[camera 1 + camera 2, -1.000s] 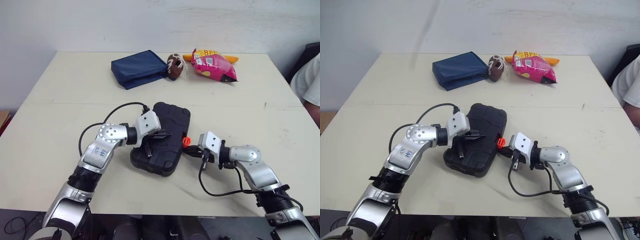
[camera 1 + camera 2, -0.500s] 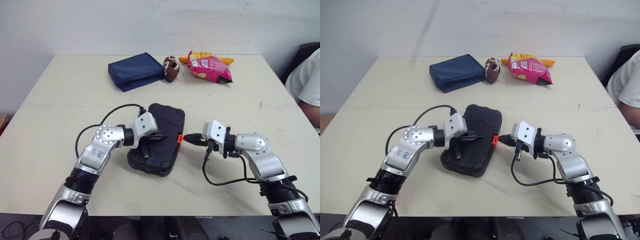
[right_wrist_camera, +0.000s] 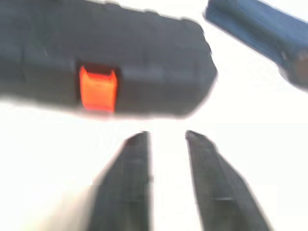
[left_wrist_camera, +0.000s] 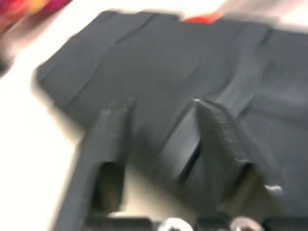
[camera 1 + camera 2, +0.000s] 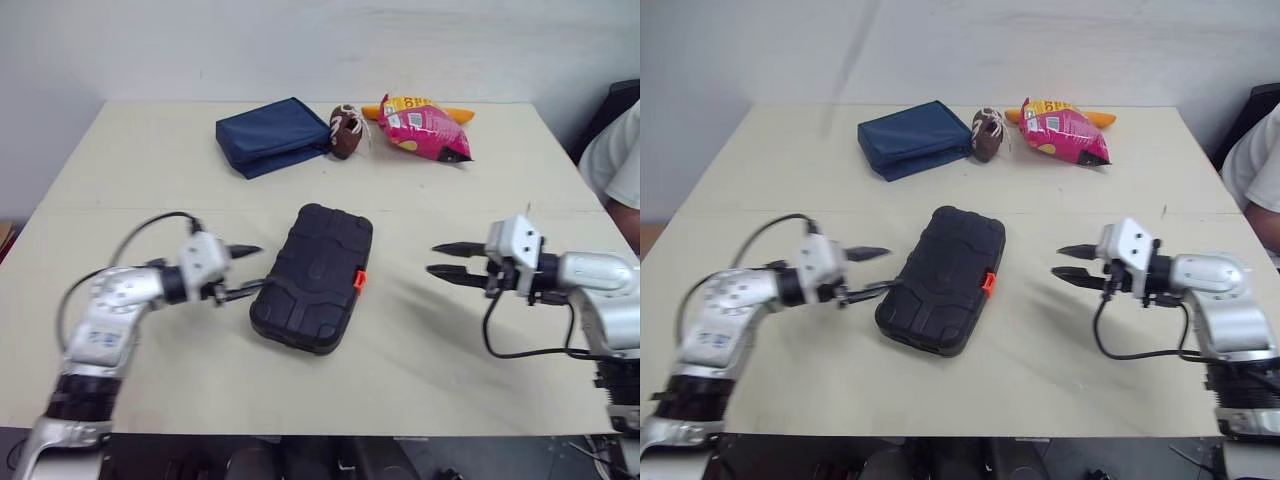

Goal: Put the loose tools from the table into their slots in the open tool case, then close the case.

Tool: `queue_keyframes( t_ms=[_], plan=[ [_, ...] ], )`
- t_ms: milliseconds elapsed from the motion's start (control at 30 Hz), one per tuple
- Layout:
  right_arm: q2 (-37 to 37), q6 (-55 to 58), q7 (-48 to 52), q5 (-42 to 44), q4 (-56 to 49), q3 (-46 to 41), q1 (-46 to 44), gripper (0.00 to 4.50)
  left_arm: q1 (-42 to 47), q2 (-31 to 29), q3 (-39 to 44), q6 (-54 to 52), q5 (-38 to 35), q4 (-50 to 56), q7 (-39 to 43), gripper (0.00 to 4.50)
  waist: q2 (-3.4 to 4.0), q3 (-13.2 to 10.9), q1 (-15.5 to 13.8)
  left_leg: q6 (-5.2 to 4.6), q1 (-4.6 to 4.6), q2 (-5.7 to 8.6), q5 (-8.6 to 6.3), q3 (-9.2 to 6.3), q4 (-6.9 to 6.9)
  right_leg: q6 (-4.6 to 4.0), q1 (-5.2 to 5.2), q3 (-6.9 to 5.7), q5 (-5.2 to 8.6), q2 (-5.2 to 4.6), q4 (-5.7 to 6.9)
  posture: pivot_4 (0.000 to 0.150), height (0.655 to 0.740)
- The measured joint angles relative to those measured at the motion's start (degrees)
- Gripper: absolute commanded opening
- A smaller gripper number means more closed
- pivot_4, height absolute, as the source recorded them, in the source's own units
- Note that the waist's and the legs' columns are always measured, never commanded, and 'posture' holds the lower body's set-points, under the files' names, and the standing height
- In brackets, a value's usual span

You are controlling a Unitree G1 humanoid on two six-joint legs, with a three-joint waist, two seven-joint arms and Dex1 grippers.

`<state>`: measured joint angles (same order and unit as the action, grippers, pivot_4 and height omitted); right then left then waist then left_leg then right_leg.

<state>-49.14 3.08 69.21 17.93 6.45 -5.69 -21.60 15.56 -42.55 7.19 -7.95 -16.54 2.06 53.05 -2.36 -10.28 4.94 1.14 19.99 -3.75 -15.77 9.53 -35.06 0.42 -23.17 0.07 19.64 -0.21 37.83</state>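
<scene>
The black tool case (image 5: 312,275) lies shut in the middle of the table, its orange latch (image 5: 360,280) facing my right side. My left gripper (image 5: 255,268) hovers just off the case's left edge, open and holding nothing; in the left wrist view its fingers (image 4: 113,130) point at the case lid (image 4: 168,62). My right gripper (image 5: 434,259) hangs over bare table a short way right of the latch, open and empty. In the right wrist view the case (image 3: 120,57) and latch (image 3: 98,89) lie beyond that gripper's fingertips (image 3: 137,144).
At the back of the table lie a blue pouch (image 5: 272,135), a small brown shoe (image 5: 347,131) and a pink snack bag (image 5: 425,128). A person's sleeve (image 5: 615,160) shows at the right edge.
Both grippers have drawn back from the case, left one leftward and right one rightward, and both have opened from shut. The case stays shut.
</scene>
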Motion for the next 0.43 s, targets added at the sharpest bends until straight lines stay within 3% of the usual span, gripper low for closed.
queue_keyframes(
  t_ms=[33,100,233,433],
  plan=[
    [-1.25,-1.27,-0.14,-0.3,1.01,-1.72,1.07,3.65,-2.54,-3.48,4.36,-1.54,-0.29,-1.07,-0.2,4.5,-0.01,-0.01,-0.02,0.08,0.42,0.0,0.05,0.0,-0.07,0.0,-0.42,0.0,0.0,-0.01,0.03,0.15,0.74],
    [-2.13,-3.53,-0.97,-1.02,2.78,-3.13,1.88,4.45,-6.17,-7.03,9.64,-3.37,-0.24,-2.7,-0.89,4.5,-0.02,-0.05,-0.01,0.06,0.48,0.01,0.04,0.03,-0.11,0.03,-0.49,0.01,0.02,-0.04,-0.01,0.15,0.74],
    [-5.61,-7.73,-2.6,-2.62,8.81,-7.67,3.07,4.45,-17.23,-10.97,20.36,-4.88,0.65,-7.24,-1.78,4.5,0.29,-0.29,-0.03,-0.14,0.49,0.08,-0.22,0.22,-0.11,0.14,-0.46,0.05,0.14,-0.21,-0.23,0.15,0.74],
    [-3.52,-9.01,-3.06,-2.63,9.05,-6.54,0.55,4.45,-17.37,-9.41,21.08,-0.64,0.73,-7.02,-2.67,4.5,0.12,-0.4,-0.63,-0.19,0.54,0.11,-0.33,0.19,-0.13,0.15,-0.43,0.01,0.11,-0.25,-0.27,0.15,0.74]
  ],
)
